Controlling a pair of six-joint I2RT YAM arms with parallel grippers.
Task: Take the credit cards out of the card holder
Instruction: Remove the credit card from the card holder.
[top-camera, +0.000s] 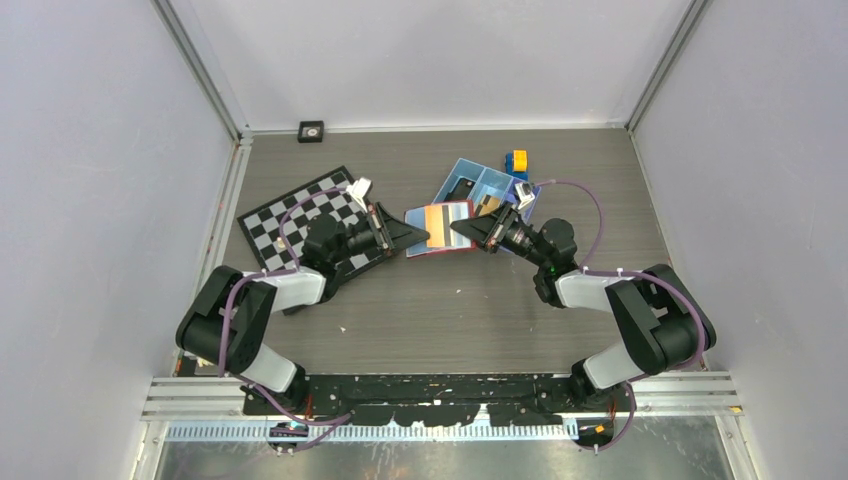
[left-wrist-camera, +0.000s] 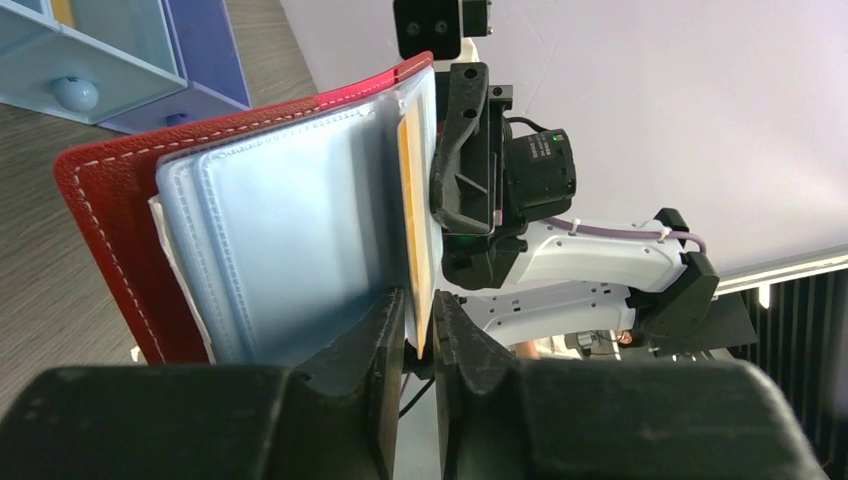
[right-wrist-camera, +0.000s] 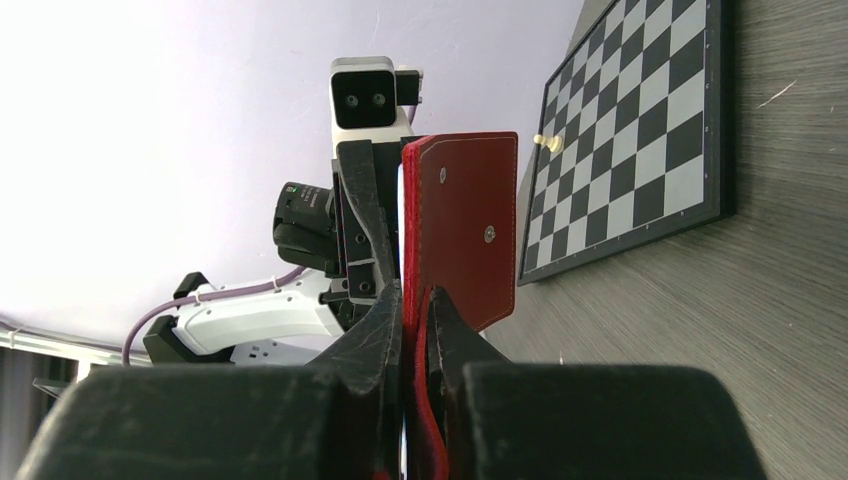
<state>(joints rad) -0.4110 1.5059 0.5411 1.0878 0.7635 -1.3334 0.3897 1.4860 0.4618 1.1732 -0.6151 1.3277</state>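
The red card holder (top-camera: 441, 229) hangs open between my two grippers, above the table. In the left wrist view its red cover (left-wrist-camera: 108, 235) and pale blue-grey sleeves (left-wrist-camera: 290, 230) face me. An orange-gold credit card (left-wrist-camera: 408, 190) stands edge-on in the last sleeve. My left gripper (left-wrist-camera: 420, 320) is slightly open around that card's near edge; in the top view it (top-camera: 424, 238) is at the holder's left side. My right gripper (right-wrist-camera: 415, 310) is shut on the red cover (right-wrist-camera: 465, 230), at the holder's right side (top-camera: 457, 226). Other cards are hidden in the sleeves.
A blue three-compartment tray (top-camera: 462, 168) lies just behind the holder, with an orange-yellow block (top-camera: 516, 160) beside it. A chessboard (top-camera: 270, 222) lies at the left, under my left arm; it also shows in the right wrist view (right-wrist-camera: 640, 130). A small black object (top-camera: 311, 131) sits by the back wall.
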